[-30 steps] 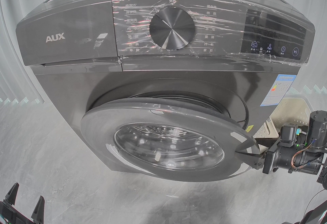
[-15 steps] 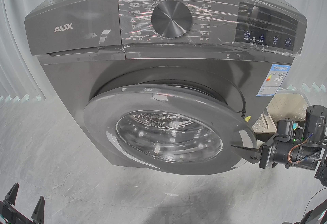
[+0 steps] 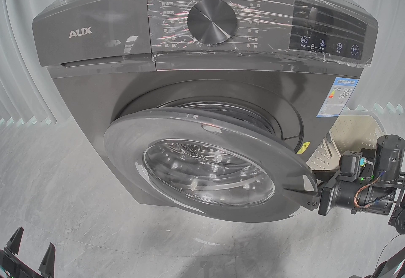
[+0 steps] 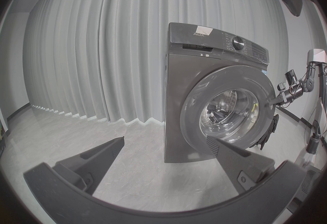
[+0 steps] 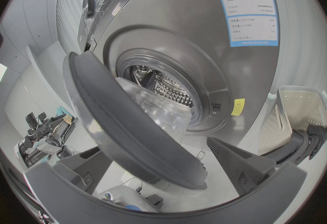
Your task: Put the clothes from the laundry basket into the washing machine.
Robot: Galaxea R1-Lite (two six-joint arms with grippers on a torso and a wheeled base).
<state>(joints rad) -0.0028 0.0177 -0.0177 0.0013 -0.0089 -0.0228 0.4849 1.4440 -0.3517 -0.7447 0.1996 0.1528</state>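
Fingers (image 5: 238, 167) on right wide apart astride door (image 5: 112, 112) rim (left fingers (image 4: 238, 163) agape too, empty)

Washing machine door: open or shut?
Partly open. The door stands angled off the front, the drum showing through the gap; the right gripper straddles its free edge.

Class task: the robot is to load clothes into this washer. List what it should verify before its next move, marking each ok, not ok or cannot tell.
1. Washing machine door open wide enough for loading: not ok, only ajar.
2. Right gripper placed at the door's rim: ok, fingers straddle it.
3. Left gripper free: ok, open, empty.
4. Laundry basket beside the machine: ok.
5. Clothing to load: ok, dark garment hangs over the basket's rim.
6. Drum clear: cannot tell.
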